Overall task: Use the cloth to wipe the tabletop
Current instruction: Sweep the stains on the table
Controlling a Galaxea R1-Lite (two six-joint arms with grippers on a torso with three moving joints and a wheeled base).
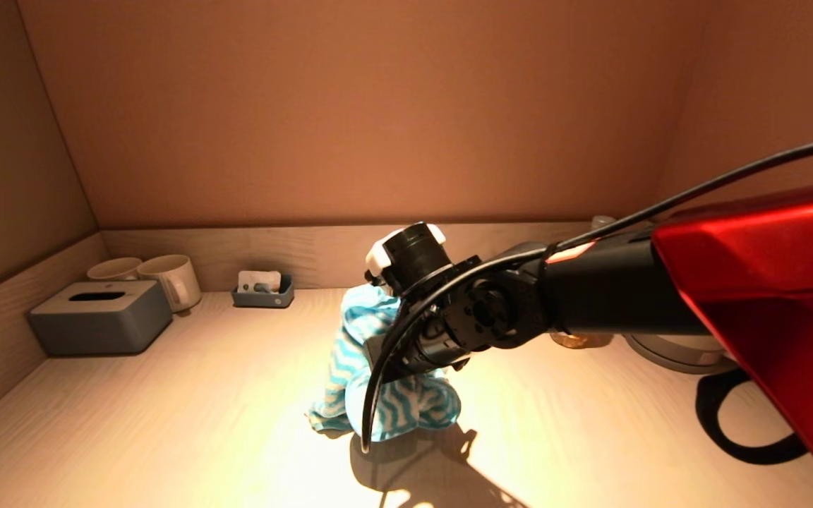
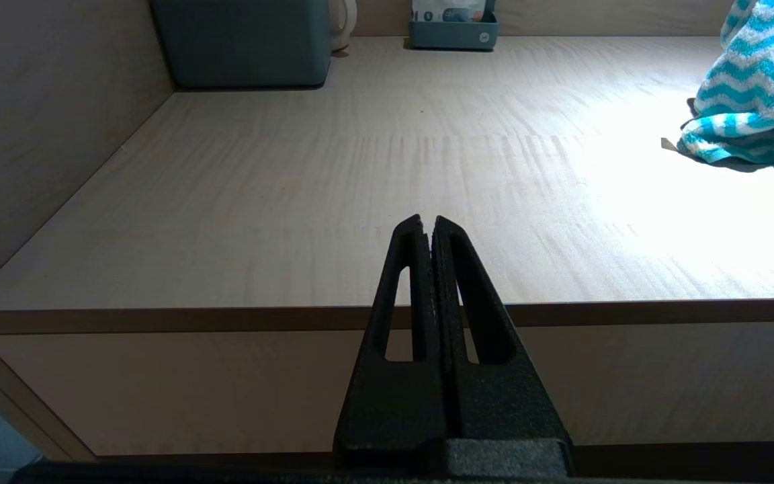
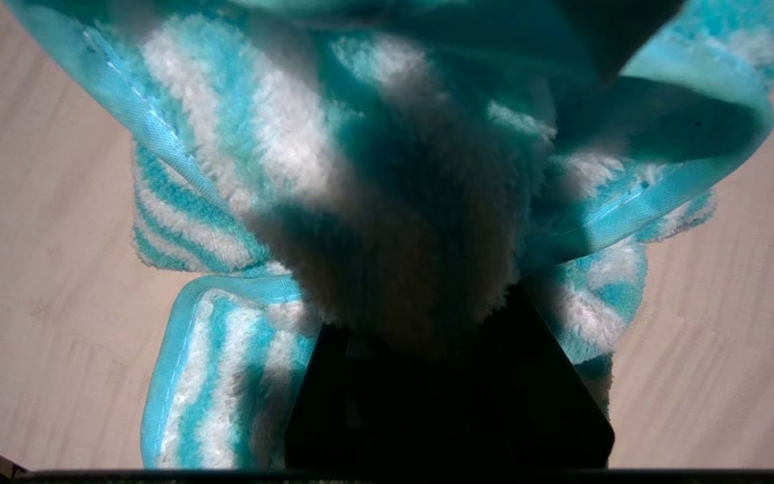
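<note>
1. I am in the wiping step. My right gripper [image 1: 406,367] is over the middle of the tabletop [image 1: 188,402] and has the cloth [image 1: 378,395] bunched around it; the lower folds of the cloth lie on the wood.
2. In the right wrist view the cloth [image 3: 387,202] covers the tips of my fingers. I judge that my jaws are closed on it, because the fabric hangs from the gripper, but the gap between the fingers itself I cannot see.
3. My left gripper [image 2: 432,225] is parked in front of the table edge, well apart from the cloth, with its jaws pressed together and nothing between them.
4. The next move, as I judge it, calls for pressing the cloth flatter and sliding it across the bare wood. I must stay away from the tissue box [image 1: 99,316], the two mugs [image 1: 166,279] and the small tray [image 1: 263,291] at the back left.
5. My right arm hides some items behind it on the right side: something amber and a round pale base. I cannot say what they are.
</note>
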